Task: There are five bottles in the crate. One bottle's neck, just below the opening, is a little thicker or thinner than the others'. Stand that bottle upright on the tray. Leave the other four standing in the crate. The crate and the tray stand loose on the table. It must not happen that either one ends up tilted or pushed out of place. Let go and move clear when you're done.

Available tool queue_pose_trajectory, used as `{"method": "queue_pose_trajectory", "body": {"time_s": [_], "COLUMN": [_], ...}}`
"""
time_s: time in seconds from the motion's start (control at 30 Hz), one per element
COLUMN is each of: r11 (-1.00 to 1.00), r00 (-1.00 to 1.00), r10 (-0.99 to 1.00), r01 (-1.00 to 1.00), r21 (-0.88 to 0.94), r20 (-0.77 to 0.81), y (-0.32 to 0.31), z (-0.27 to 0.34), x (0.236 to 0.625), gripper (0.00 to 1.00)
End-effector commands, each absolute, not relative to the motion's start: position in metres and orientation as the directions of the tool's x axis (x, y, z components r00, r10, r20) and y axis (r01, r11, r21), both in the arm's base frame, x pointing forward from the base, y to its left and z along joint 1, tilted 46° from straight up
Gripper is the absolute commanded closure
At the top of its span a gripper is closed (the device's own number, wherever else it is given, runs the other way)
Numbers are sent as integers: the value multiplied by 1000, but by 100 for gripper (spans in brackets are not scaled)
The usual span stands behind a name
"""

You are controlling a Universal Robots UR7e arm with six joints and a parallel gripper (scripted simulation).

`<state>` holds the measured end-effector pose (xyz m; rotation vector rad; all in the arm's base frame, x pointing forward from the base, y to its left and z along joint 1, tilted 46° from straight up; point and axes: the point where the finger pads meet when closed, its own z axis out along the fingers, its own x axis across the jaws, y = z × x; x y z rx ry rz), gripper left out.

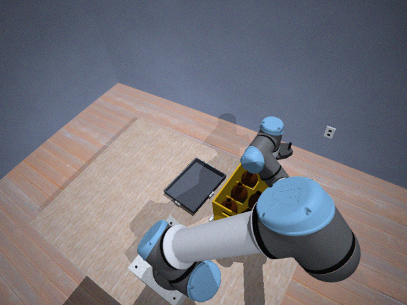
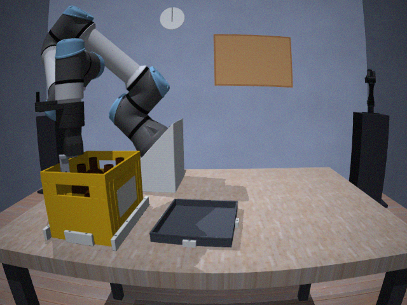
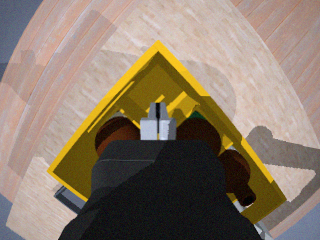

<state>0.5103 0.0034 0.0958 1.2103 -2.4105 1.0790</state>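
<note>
our claw (image 2: 64, 163) (image 3: 157, 112) is pinched narrow, with its two fingers close together and nothing held. it points down into the yellow crate (image 1: 215, 208) (image 2: 77, 215) (image 3: 104, 107), with its tips below the top edge. in the wrist view we see the fingers between two brown bottles (image 1: 239, 192) (image 2: 93, 162) (image 3: 202, 136), one on each side. another bottle leans its neck toward the picture's corner, but that may just be how we look at it. the bottles we can see are in the crate. we cannot tell which one has the odd neck. the crate sits flat on the tabletop (image 1: 108, 183) (image 2: 296, 223) (image 3: 185, 30). the dark tray (image 1: 195, 187) (image 2: 200, 218) (image 3: 70, 200) lies flat near it, and little white blocks (image 2: 79, 237) touch the crate's bottom.
</note>
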Motion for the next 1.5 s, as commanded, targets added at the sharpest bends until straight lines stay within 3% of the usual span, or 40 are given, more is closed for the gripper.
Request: {"method": "queue_pose_trajectory", "body": {"time_s": [0.0, 0.63, 0.67, 1.47], "r11": [385, 385, 385, 385], "r00": [-630, -630, -630, -630], "r10": [-595, -595, -595, -595], "r01": [-768, -768, -768, -768], "r21": [-511, -511, -511, -511], "r20": [499, 499, 499, 499], "y": [4, 4, 4, 4], "z": [96, 96, 96, 96], "x": [510, 510, 510, 510], "gripper": [100, 100, 0, 0]}}
